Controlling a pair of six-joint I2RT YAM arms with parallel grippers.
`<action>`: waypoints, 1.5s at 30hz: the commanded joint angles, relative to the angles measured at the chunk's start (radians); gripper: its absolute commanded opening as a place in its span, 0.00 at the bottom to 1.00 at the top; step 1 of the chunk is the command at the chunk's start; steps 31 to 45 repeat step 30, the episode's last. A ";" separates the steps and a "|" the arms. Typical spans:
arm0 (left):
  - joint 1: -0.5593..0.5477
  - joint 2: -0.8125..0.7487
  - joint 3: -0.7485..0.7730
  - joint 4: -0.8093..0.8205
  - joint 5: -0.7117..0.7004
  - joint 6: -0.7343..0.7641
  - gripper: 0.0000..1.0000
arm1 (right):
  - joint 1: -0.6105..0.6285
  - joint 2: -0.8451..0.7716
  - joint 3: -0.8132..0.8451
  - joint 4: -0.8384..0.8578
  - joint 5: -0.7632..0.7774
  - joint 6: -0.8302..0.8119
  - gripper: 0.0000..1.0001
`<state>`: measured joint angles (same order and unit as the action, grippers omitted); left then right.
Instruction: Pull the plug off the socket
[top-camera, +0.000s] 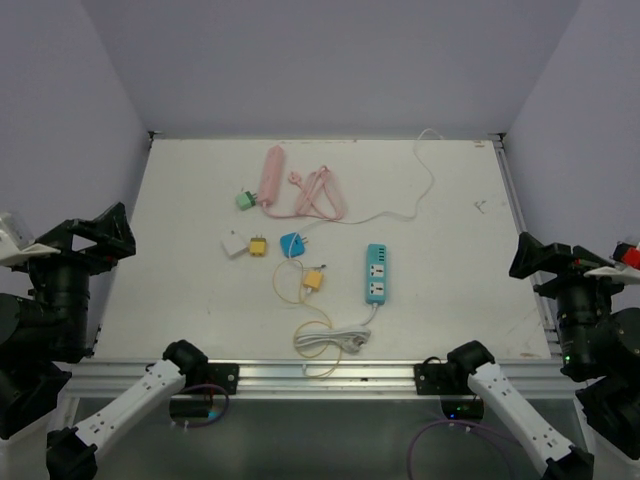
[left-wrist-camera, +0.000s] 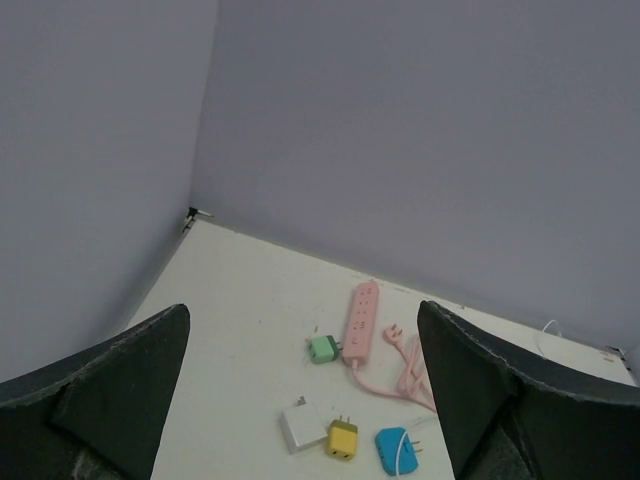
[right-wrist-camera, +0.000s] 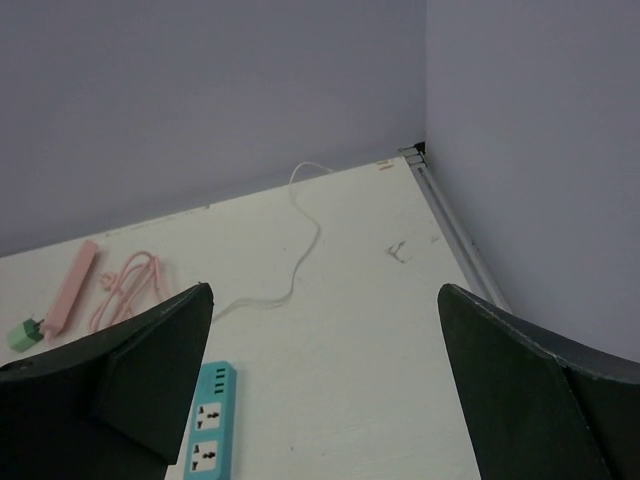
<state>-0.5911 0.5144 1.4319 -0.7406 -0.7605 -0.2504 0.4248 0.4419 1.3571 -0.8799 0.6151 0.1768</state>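
Observation:
A pink power strip (top-camera: 271, 178) with a coiled pink cord (top-camera: 318, 195) lies at the back middle of the table. A green plug adapter (top-camera: 245, 200) lies against the strip's near end, prongs toward it; both show in the left wrist view, the strip (left-wrist-camera: 362, 320) and the adapter (left-wrist-camera: 324, 348). My left gripper (top-camera: 100, 235) is open, raised at the table's left edge, far from them; in its own view (left-wrist-camera: 303, 312) nothing is between the jaws. My right gripper (top-camera: 543, 258) is open and empty at the right edge (right-wrist-camera: 325, 292).
A white adapter (top-camera: 234, 244), a yellow adapter (top-camera: 258, 246) and a blue adapter (top-camera: 292, 243) lie mid-table. A yellow plug (top-camera: 313, 280) with a thin yellow cable, a teal power strip (top-camera: 377, 273) and its coiled white cord (top-camera: 330, 340) lie nearer. A long white cable (top-camera: 425, 185) runs to the back.

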 joint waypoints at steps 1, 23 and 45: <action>0.001 -0.025 0.012 -0.028 -0.057 0.017 1.00 | -0.003 -0.014 -0.015 0.058 0.037 -0.068 0.99; 0.001 -0.073 -0.080 0.055 -0.056 -0.012 1.00 | -0.003 -0.075 -0.107 0.151 0.009 -0.085 0.99; 0.001 -0.066 -0.120 0.093 -0.051 -0.006 1.00 | -0.003 -0.072 -0.118 0.168 0.008 -0.091 0.99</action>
